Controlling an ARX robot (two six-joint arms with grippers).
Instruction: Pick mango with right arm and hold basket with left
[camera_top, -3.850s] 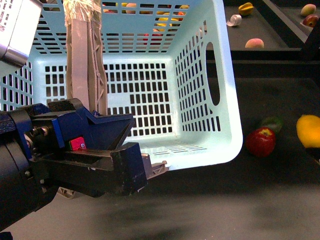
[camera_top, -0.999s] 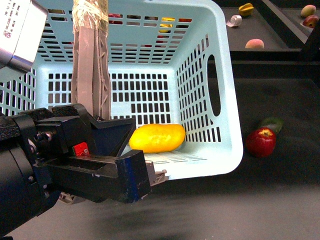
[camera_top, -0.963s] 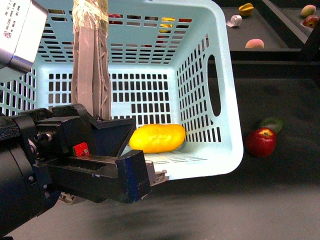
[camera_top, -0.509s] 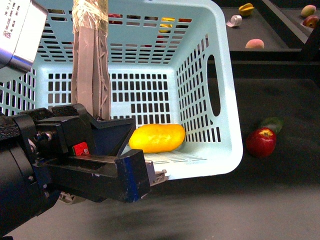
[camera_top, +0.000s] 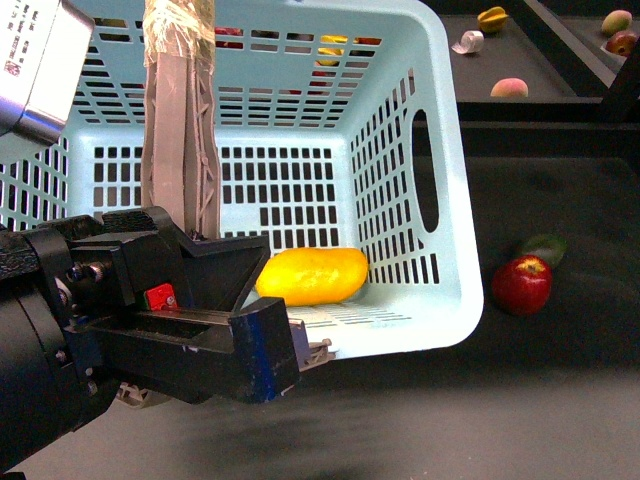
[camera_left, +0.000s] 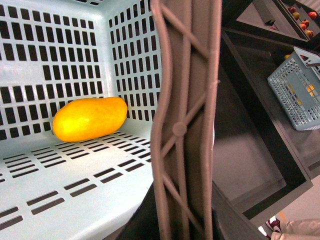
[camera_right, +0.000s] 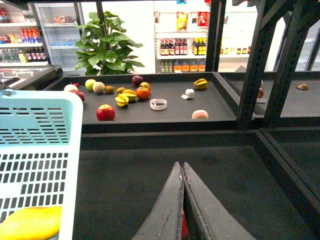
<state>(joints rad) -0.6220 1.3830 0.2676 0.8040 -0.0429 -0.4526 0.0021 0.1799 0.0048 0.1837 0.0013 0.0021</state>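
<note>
The yellow mango (camera_top: 312, 276) lies on its side on the floor of the light turquoise basket (camera_top: 455, 200), in the near right corner. It also shows in the left wrist view as the mango (camera_left: 90, 119) on the basket floor (camera_left: 60, 190). My left gripper (camera_top: 245, 300), bulky, black and blue, is shut on the basket's grey-brown handle (camera_top: 178, 130); in the wrist view the handle (camera_left: 185, 125) runs straight between the jaws of the left gripper (camera_left: 182, 225). My right gripper (camera_right: 181, 166) is shut with nothing in it, over the dark table to the right of the basket (camera_right: 40, 105) and mango (camera_right: 30, 223).
A red apple (camera_top: 522, 283) and a dark green fruit (camera_top: 545, 247) lie on the table right of the basket. A raised black shelf (camera_right: 165, 117) behind holds several fruits. Black frame posts (camera_right: 252, 65) stand at the right. Another turquoise basket (camera_left: 297, 90) sits beyond.
About four seconds ago the mango lay on the table at the far right and the basket was empty; now it lies inside. Over the last second the basket has barely shifted.
</note>
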